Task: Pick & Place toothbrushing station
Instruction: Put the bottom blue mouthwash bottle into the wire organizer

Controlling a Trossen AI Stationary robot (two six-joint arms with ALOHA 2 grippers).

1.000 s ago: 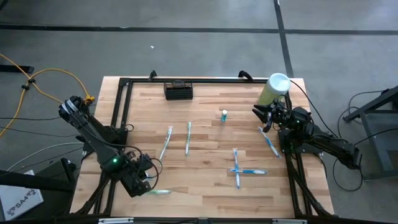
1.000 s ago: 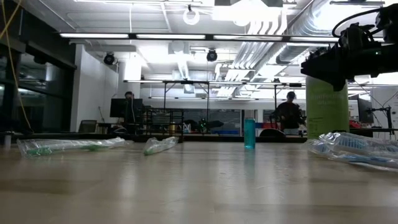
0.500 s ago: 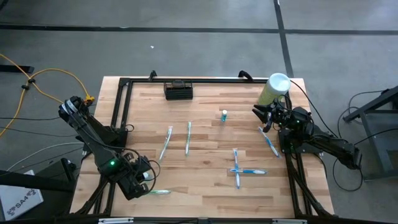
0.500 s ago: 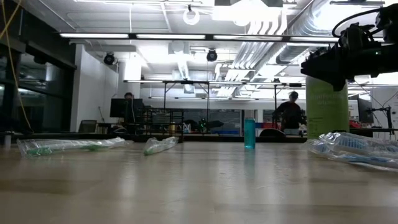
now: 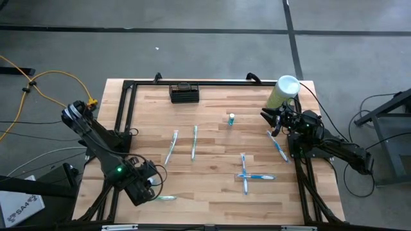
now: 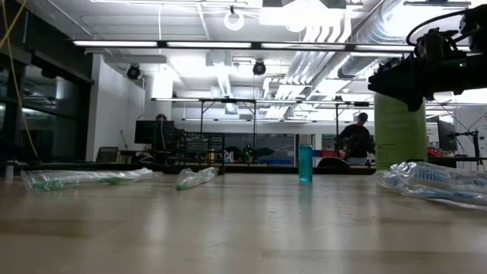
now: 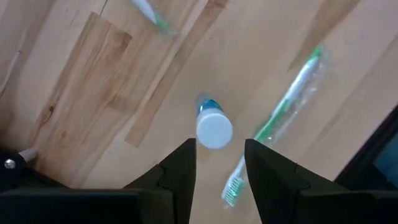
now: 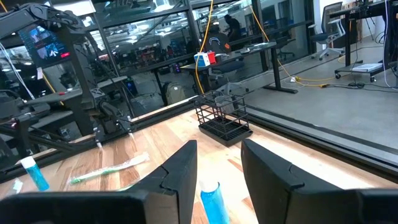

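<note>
Ahead of your right gripper (image 8: 217, 163), well apart from its parted, empty jaws, the toothbrushing station (image 8: 225, 116) stands upright at the table's far edge, long axis along that edge; what its slots hold cannot be told. Your left gripper (image 7: 219, 163), jaws apart, holds nothing; a white-capped tube (image 7: 213, 127) lies just beyond them.

Wrapped toothbrushes (image 5: 193, 142) lie scattered near a small blue bottle (image 5: 230, 119) and green cylinder (image 5: 283, 92).
</note>
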